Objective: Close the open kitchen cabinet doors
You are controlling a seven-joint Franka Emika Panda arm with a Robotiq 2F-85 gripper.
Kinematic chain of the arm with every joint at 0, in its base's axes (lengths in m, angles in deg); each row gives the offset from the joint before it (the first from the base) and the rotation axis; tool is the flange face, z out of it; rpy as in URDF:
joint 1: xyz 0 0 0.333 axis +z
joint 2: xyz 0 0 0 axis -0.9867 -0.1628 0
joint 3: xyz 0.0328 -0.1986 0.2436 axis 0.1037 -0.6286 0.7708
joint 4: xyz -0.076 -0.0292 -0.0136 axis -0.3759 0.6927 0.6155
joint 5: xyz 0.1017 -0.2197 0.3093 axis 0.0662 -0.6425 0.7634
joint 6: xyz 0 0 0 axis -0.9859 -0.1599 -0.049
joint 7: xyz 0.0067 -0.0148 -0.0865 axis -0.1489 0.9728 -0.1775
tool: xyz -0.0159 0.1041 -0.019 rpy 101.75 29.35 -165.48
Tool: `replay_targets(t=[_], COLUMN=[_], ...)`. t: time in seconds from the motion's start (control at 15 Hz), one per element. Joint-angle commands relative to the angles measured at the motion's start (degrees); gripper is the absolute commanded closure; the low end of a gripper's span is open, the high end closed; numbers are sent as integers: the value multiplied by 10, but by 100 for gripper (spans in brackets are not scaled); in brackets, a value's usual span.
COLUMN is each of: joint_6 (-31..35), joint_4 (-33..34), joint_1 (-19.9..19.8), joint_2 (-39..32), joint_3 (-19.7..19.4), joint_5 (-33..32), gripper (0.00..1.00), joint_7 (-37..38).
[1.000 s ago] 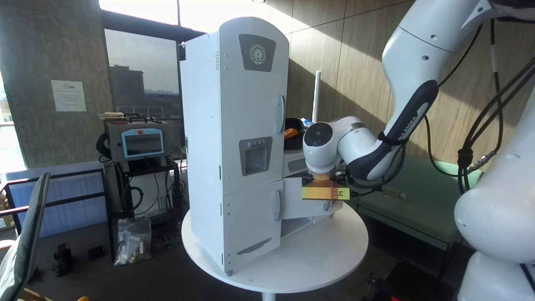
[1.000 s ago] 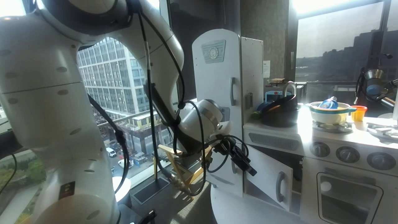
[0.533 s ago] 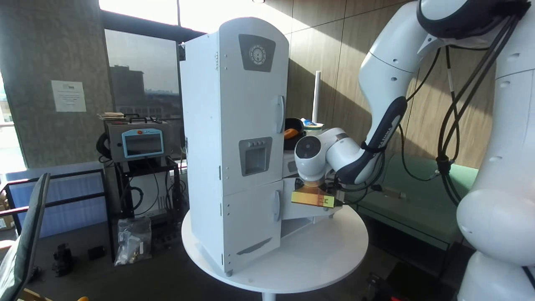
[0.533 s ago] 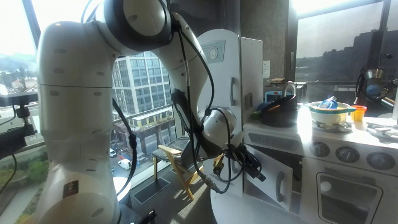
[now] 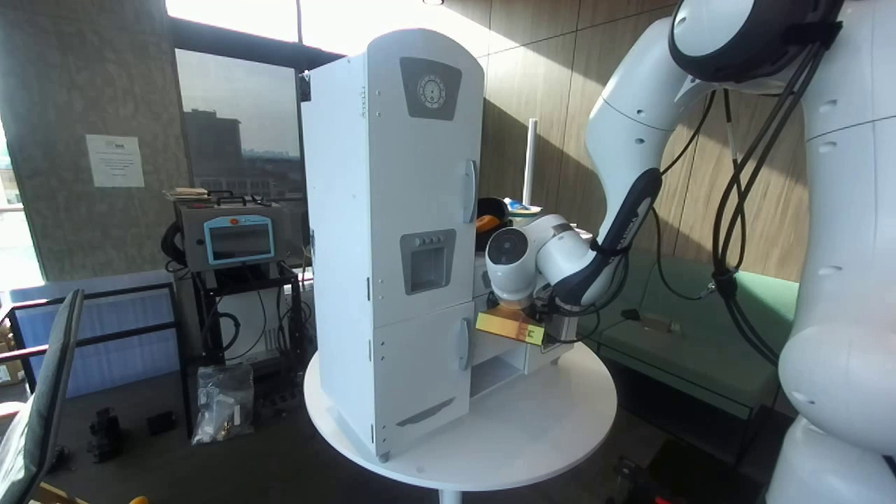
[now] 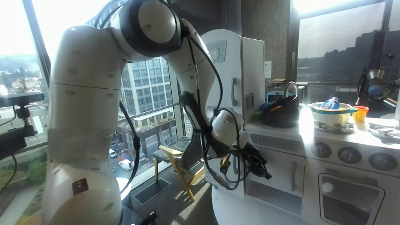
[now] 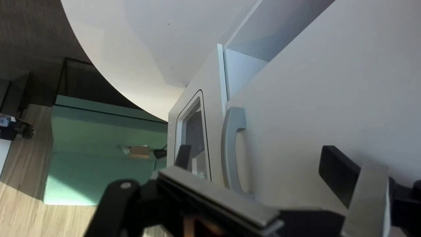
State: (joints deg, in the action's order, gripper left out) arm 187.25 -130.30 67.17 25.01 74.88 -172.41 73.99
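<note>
Fingers (image 7: 338, 174) parted wide and clasping nothing, the gripper (image 7: 256, 157) faces the white cabinet door (image 6: 282, 172), which sits about flush between toy refrigerator (image 6: 238, 65) and oven (image 6: 351, 197) in an exterior view, above an open shelf (image 6: 276, 200); whether either fingertip touches the door cannot be told.

The cabinet door (image 7: 306, 125) looks smooth and matt, its handle (image 7: 228, 148) like dull plastic, the wall (image 5: 542, 91) grained wood.

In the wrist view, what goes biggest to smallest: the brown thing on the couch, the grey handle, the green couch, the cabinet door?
1. Cabinet door
2. Green couch
3. Grey handle
4. Brown thing
</note>
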Motion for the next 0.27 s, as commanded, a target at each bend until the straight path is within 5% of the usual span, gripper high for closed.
replay_targets(t=[0.0,0.2], joint_6=[28,28], joint_4=[14,-5], joint_1=[-5,-9], joint_2=[-2,15], joint_3=[-6,-15], joint_5=[-25,-17], gripper=[0,0], joint_7=[14,-6])
